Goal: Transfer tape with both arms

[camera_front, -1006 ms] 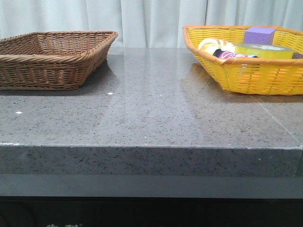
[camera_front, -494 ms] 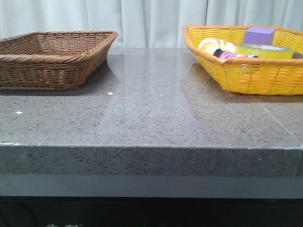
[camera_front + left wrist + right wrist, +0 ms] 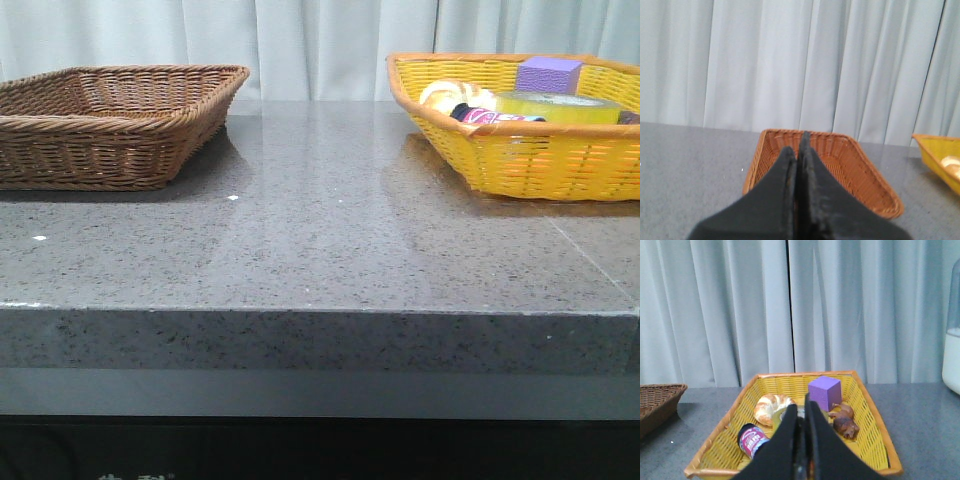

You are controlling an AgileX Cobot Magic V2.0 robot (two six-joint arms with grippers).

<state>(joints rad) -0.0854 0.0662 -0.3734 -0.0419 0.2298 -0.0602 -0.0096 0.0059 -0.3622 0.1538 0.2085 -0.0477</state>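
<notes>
Both of my grippers are clenched on nothing: the left gripper points at the brown basket, the right gripper at the yellow basket, each pair of black fingers pressed flat together.

My worries, as judgement only, run from big to small. The grey stone table is hard and polished, so a dropped roll could well skid or roll off. The yellow basket has sloped woven walls, and I think a closed or low approach could catch that rim and shove the whole basket. The tape lies flat inside it, a wide roll of glossy translucent yellow, just beside the purple block; from my right wrist it is almost wholly hidden behind my own fingers. Its smooth curved wall may slip from a weak pinch, worst at the handover between my 2 arms.

Crowding it are a bread roll, a small dark bottle and a lumpy brown object, any of which I could nudge or pinch by mistake.
</notes>
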